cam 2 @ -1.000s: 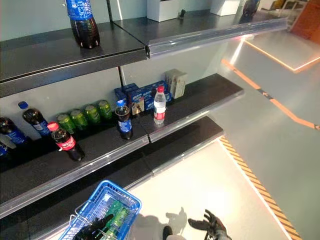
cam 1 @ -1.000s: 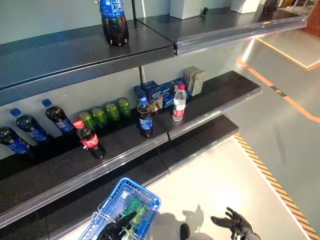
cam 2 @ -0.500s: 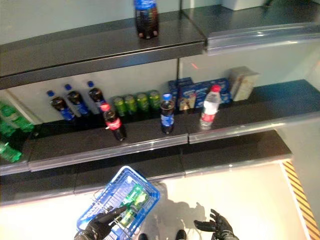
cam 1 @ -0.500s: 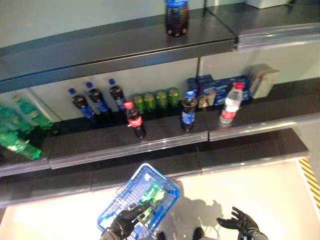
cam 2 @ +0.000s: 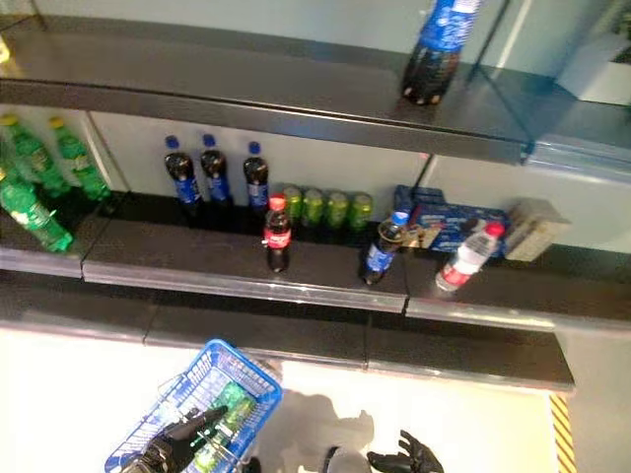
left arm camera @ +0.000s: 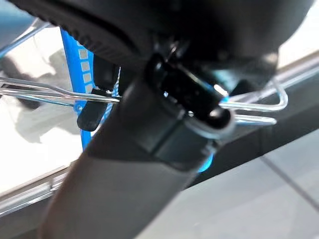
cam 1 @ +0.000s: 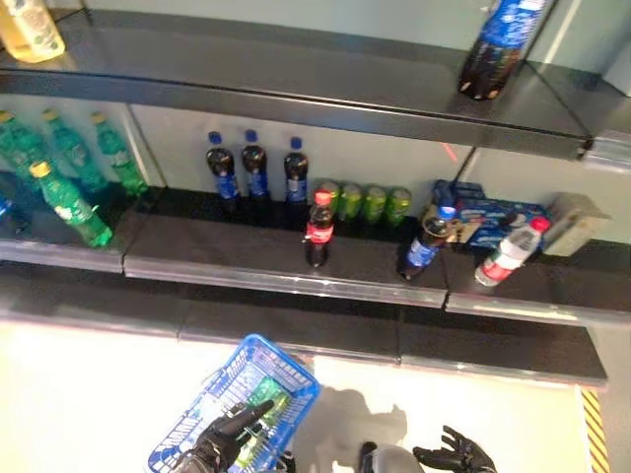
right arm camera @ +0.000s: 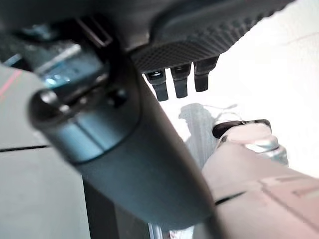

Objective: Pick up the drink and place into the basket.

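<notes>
A blue wire basket [cam 1: 287,363] hangs low in front of the shelves, with a green bottle [cam 1: 262,408] lying in it. My left hand [cam 1: 225,440] is over its near side, curled round the wire handle [left arm camera: 50,92]. On the middle shelf stand a red-capped cola bottle [cam 1: 316,230], a blue-capped cola bottle [cam 1: 422,244] and a tilted water bottle [cam 1: 502,259]. My right hand [cam 1: 455,457] hovers open and empty above the floor, well below the shelf, its fingers [right arm camera: 180,82] spread.
Three blue-capped cola bottles [cam 1: 254,168] and several green cans [cam 1: 363,202] line the shelf's back. Green bottles [cam 1: 69,189] stand at the left, blue boxes [cam 1: 485,212] at the right. A large cola bottle [cam 1: 499,45] and a yellow bottle [cam 1: 30,28] stand on the top shelf.
The camera has swung left: the shelf contents sit further right in the picture and more green bottles show. Both hands and the basket keep their places at the bottom edge.
</notes>
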